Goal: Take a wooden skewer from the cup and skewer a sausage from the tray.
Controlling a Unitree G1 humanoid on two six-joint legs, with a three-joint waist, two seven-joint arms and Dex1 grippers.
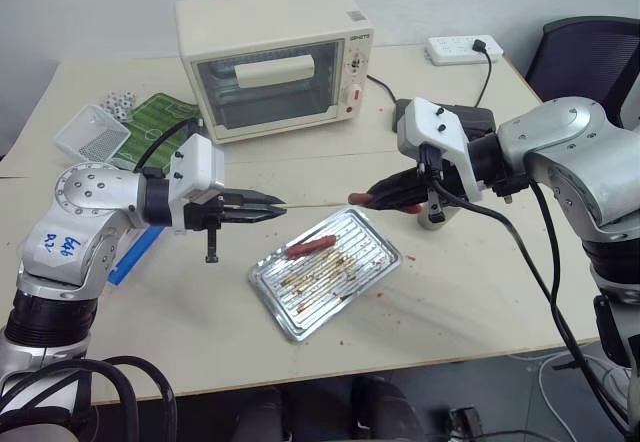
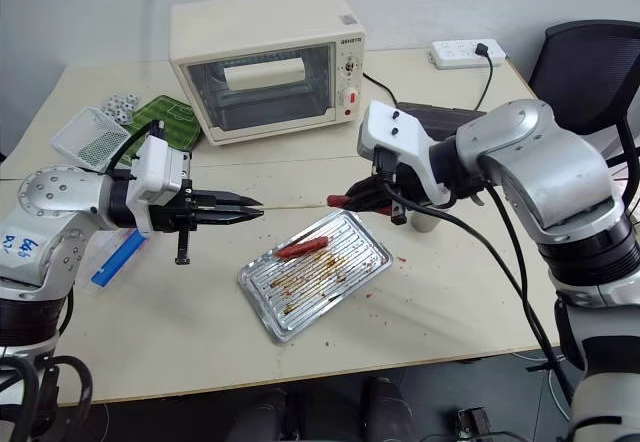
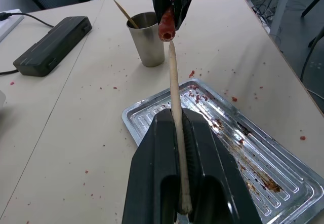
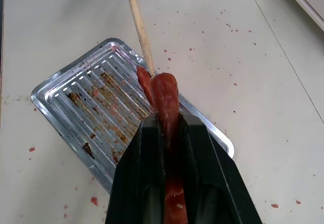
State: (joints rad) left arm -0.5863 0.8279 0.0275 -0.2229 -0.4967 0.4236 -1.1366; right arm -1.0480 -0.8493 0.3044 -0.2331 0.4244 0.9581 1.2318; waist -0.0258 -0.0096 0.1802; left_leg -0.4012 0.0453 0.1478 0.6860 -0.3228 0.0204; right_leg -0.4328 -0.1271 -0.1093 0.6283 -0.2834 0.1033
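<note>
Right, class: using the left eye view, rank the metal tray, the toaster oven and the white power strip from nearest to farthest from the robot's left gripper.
1. The metal tray, on the table just below and to the right of the left gripper.
2. The toaster oven, behind the gripper, toward the table's back.
3. The white power strip, far off at the back right corner.
</note>
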